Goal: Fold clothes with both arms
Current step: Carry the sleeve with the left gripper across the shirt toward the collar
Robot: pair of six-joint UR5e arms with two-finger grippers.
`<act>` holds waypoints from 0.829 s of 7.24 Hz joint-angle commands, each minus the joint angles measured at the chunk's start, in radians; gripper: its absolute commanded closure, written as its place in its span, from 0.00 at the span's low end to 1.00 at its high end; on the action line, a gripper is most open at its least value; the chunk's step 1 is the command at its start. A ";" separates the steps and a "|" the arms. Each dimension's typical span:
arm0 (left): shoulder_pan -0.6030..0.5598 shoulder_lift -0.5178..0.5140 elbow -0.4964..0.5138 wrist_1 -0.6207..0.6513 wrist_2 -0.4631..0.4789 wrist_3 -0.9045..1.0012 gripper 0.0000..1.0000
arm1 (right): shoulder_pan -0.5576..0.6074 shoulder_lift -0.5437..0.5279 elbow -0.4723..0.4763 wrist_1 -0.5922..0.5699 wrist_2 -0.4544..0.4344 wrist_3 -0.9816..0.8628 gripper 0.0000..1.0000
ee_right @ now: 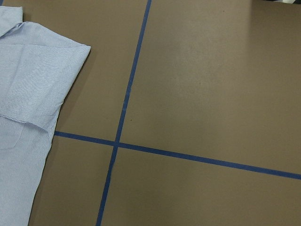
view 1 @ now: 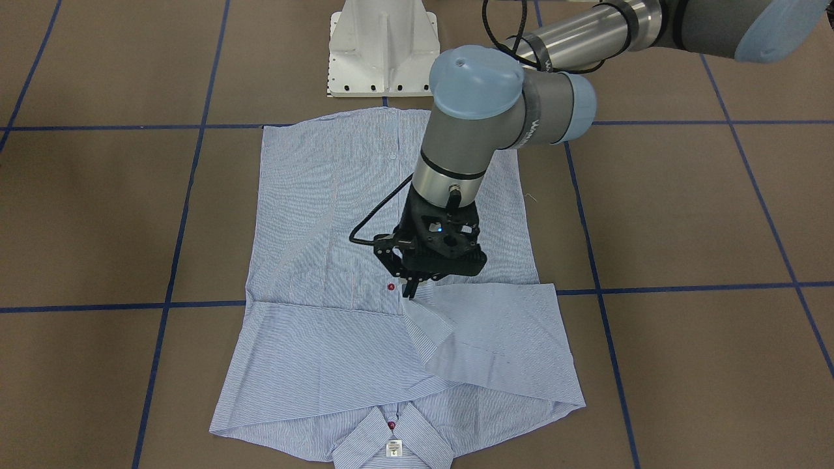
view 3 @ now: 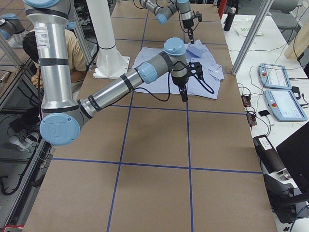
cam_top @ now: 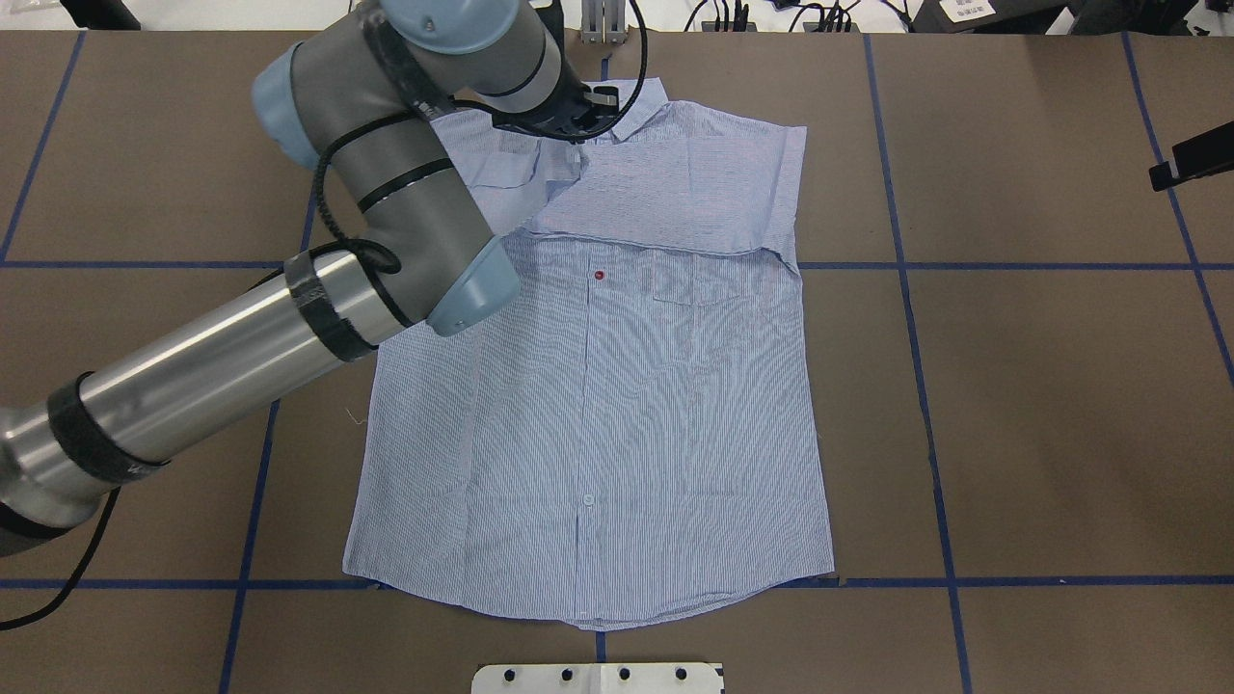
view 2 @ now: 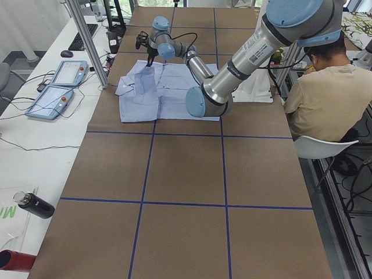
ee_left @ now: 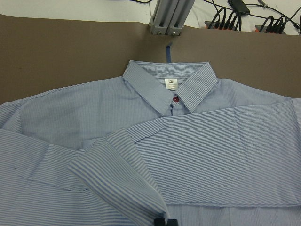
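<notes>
The sleeve [view 1: 495, 339] of the shirt [view 1: 313, 215] is pinched by the left pincer [view 1: 410, 290] for folding inward; the state of the right pincer [view 3: 184, 95] cannot be told.

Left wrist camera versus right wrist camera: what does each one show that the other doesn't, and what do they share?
Only the left wrist view shows the collar's white label, a dark red button, a sleeve cuff and a metal post. Only the right wrist view shows a crossing of blue tape and a wide bare stretch of table. Both show the striped shirt, some blue tape and brown table.
</notes>
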 commanded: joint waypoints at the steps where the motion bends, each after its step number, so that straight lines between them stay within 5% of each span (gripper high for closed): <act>1: 0.061 -0.146 0.182 -0.011 0.076 -0.091 1.00 | 0.000 0.000 0.000 0.000 -0.001 0.001 0.00; 3: 0.138 -0.146 0.208 -0.014 0.153 -0.117 1.00 | -0.001 0.000 -0.003 0.000 -0.001 0.001 0.00; 4: 0.160 -0.155 0.231 -0.031 0.162 -0.151 0.78 | 0.000 0.000 -0.003 0.000 -0.001 0.001 0.00; 5: 0.184 -0.178 0.268 -0.050 0.165 -0.191 0.04 | -0.001 0.000 -0.002 0.000 -0.001 0.003 0.00; 6: 0.195 -0.192 0.283 -0.085 0.164 -0.252 0.00 | -0.001 0.000 -0.002 0.000 -0.001 0.003 0.00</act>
